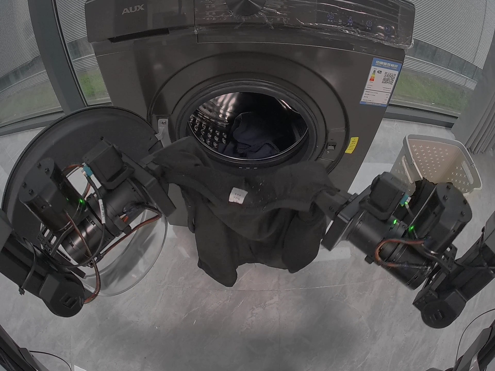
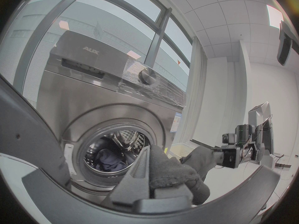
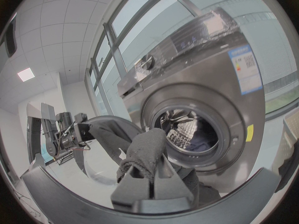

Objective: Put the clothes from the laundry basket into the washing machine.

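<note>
A black garment (image 1: 242, 209) with a white tag hangs stretched between both grippers in front of the washing machine (image 1: 247, 73). My left gripper (image 1: 157, 168) is shut on its one end (image 2: 168, 171), just left of the drum opening (image 1: 248, 125). My right gripper (image 1: 330, 202) is shut on the other end (image 3: 144, 153), lower right of the opening. A dark blue garment (image 1: 252, 135) lies inside the drum (image 2: 109, 161). The white laundry basket (image 1: 438, 163) stands on the floor to the machine's right, behind the right arm.
The machine's round door (image 1: 77, 140) is swung open to the left, behind my left arm. Grey tiled floor (image 1: 258, 315) lies below the hanging garment. Windows run behind the machine.
</note>
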